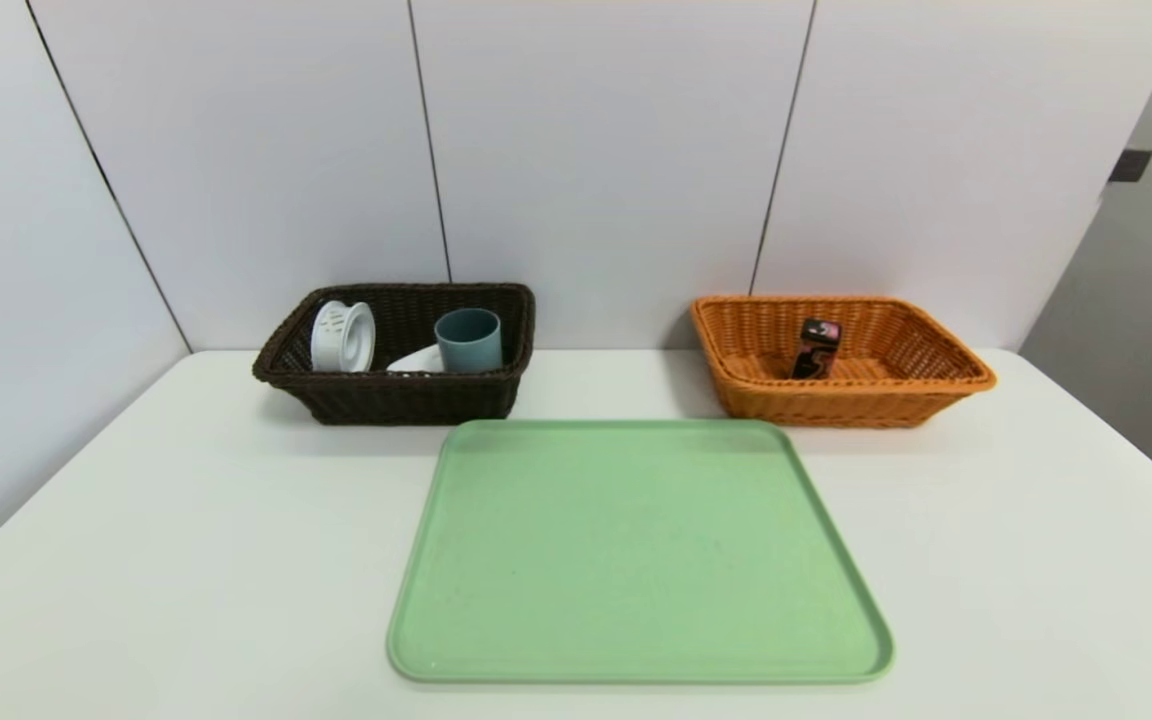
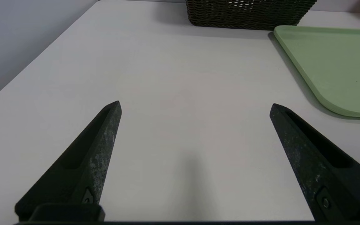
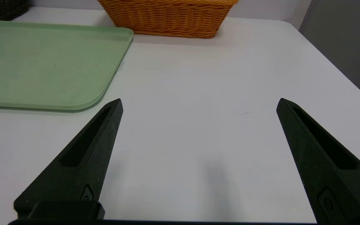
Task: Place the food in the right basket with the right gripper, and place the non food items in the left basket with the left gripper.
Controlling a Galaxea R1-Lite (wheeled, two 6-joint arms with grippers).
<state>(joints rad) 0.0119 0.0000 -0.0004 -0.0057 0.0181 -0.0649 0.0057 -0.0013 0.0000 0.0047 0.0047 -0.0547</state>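
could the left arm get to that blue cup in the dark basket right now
Probably yes: the left gripper is open and holds nothing, and the cup rises above the front rim, though the basket wall beside it leaves little room.

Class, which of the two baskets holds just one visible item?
The orange-brown wicker basket on the robot's right: only a small dark box shows inside, whereas the dark brown basket holds several things.

The dark brown wicker basket point(image 1: 416, 400) on the left holds a white slotted spool-shaped item point(image 1: 344, 338) on its side, a blue-grey cup point(image 1: 469, 342) and a partly hidden white object point(image 1: 419, 361). The orange wicker basket point(image 1: 846, 405) on the right holds a small dark, pink-patterned carton point(image 1: 817, 349), leaning.
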